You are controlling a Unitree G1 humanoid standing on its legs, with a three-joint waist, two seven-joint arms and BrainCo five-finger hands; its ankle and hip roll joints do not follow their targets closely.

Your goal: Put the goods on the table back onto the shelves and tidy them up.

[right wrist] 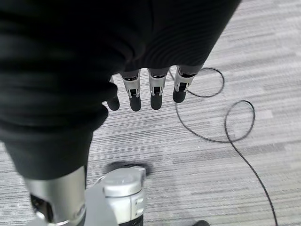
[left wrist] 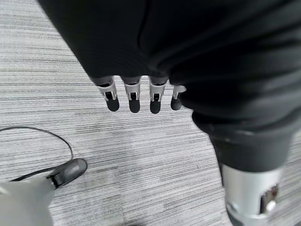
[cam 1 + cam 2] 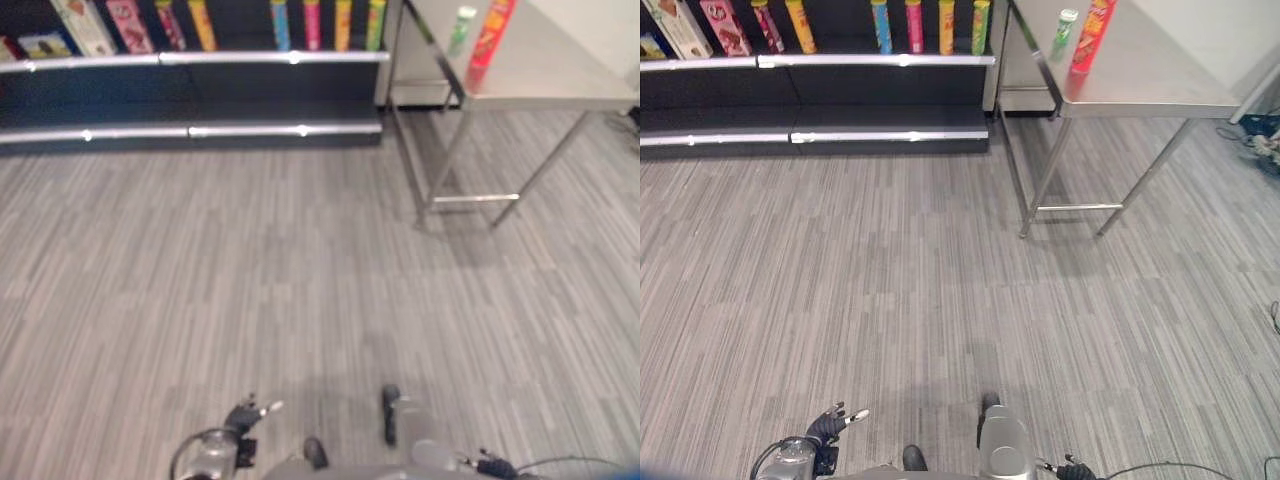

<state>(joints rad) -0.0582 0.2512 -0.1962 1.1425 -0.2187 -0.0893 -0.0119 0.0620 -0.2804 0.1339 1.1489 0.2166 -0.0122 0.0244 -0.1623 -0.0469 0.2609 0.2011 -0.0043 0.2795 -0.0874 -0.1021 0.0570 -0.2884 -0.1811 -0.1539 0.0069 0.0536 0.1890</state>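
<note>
Red tube and green-capped tube stand upright on steel table, far right, near its shelf-side edge. Shelves to table's left carry row of tubes and boxes. My left hand hangs over grey floor, fingers loosely straight, holding nothing. My right hand same: relaxed, empty, above floor. Head views show table and shelves; wrist views show floor.
</note>
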